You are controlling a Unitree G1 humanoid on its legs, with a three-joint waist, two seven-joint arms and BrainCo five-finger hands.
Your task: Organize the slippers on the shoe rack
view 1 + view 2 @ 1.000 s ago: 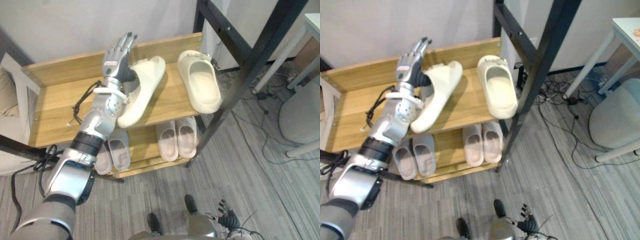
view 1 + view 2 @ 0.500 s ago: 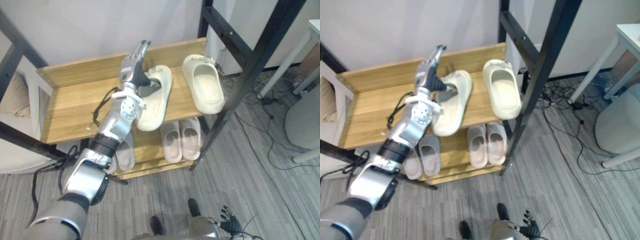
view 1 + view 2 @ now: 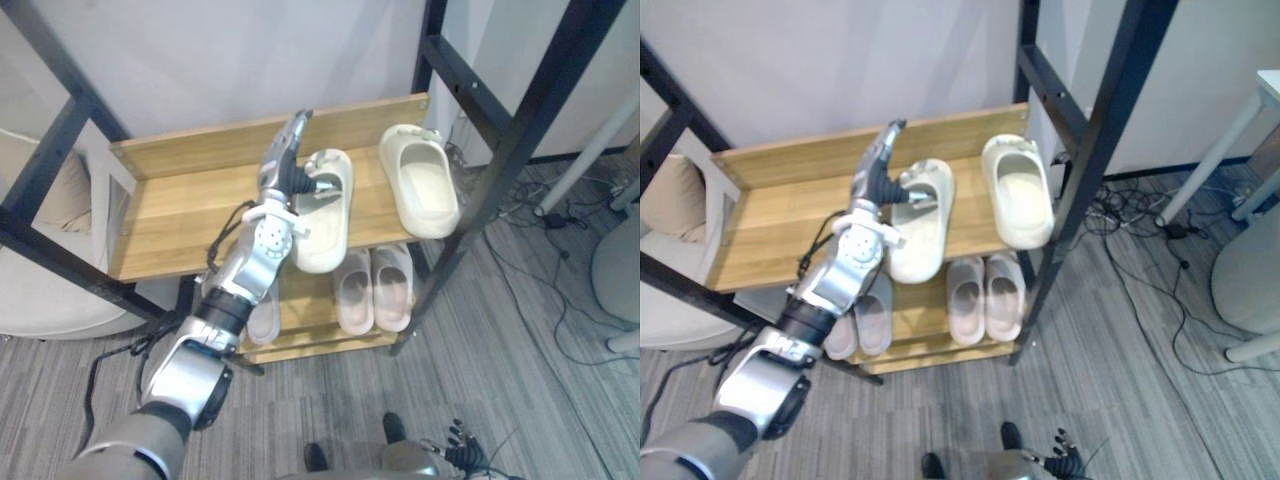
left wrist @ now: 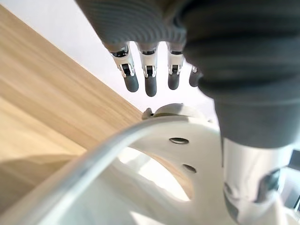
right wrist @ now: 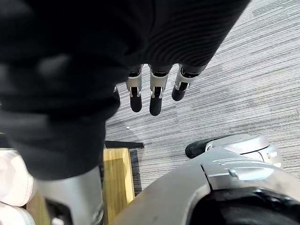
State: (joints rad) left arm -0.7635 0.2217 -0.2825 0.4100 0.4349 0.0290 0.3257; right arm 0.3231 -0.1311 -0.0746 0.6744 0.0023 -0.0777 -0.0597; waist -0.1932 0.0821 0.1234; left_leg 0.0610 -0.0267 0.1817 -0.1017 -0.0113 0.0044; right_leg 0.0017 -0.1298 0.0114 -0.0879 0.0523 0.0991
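Note:
On the top shelf of the wooden shoe rack (image 3: 180, 210) lie two cream slippers. One cream slipper (image 3: 325, 225) lies sole down near the middle, heel toward me. My left hand (image 3: 280, 175) stands against its left side, open, fingers straight and pointing at the back wall, thumb reaching over the strap. In the left wrist view the straight fingers (image 4: 150, 84) show above the slipper's strap (image 4: 178, 140). The second cream slipper (image 3: 425, 190) lies parallel at the shelf's right end, a small gap between them. My right hand (image 3: 460, 462) hangs low, open, over the carpet.
The lower shelf holds a pinkish pair (image 3: 375, 290) and a grey pair (image 3: 262, 312). Black metal frame posts (image 3: 500, 150) cross in front of the rack's right end and at the left. A cushion (image 3: 50, 250) sits left; cables (image 3: 560, 215) lie on the carpet right.
The camera has shifted. The slipper by my left hand went from tipped and slanted to flat, closer to and parallel with the other slipper. My right hand stayed low.

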